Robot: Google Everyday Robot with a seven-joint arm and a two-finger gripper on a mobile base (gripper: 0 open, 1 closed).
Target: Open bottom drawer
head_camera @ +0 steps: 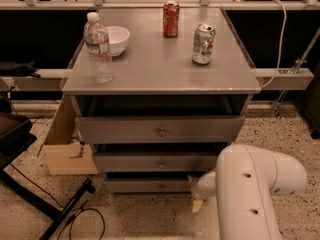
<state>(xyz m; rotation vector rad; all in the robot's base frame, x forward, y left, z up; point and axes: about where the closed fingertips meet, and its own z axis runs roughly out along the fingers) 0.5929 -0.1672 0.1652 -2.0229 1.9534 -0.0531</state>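
Well, the bottom drawer [135, 185] sits lowest in the grey cabinet, right above the floor. It looks shut, with its little round knob [161, 187] in the middle. The hand [197, 204] hangs low by the drawer's right end, close to the floor and off to the side of the knob. I think it is down there so it can reach that knob. The hand is apart (the big white arm [255, 189] crowds that corner). It likely has to slide left first. The floor in front looks free for the drawer to come out. A cardboard box [65, 149] stands at the left side, and the water bottle [98, 49] rests up on the tabletop [150, 69], out of the way.
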